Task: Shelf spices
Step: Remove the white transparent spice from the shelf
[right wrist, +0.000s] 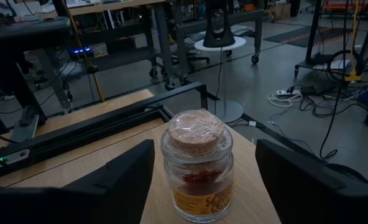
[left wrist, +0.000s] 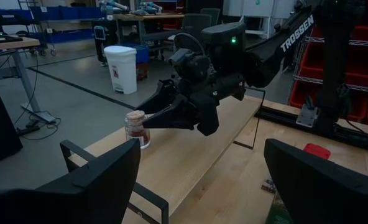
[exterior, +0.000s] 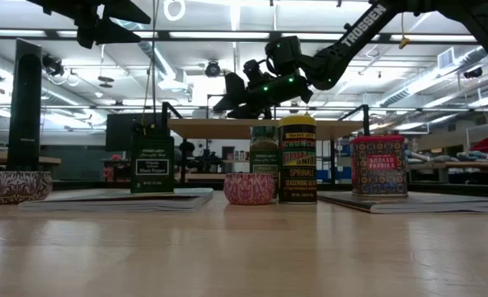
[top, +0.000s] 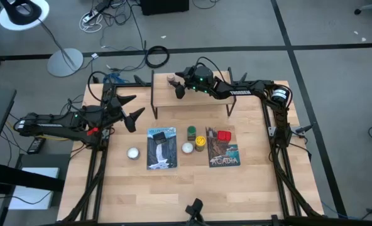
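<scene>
Straddling the tiny brown jar (right wrist: 197, 167) on the shelf (top: 198, 99), right gripper (top: 177, 84) fingers spread, not touching. Risk: a finger clips it, tipping it off the board end. Left gripper (top: 131, 110) waits wide.

books (top: 161, 148): 2, flat on tabletop (top: 173, 188)
candles (top: 133, 153): 2 white, by left book
small round white table: on floor, far left

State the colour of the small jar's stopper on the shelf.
Light tan cork stopper, clearest in the right wrist view.
</scene>
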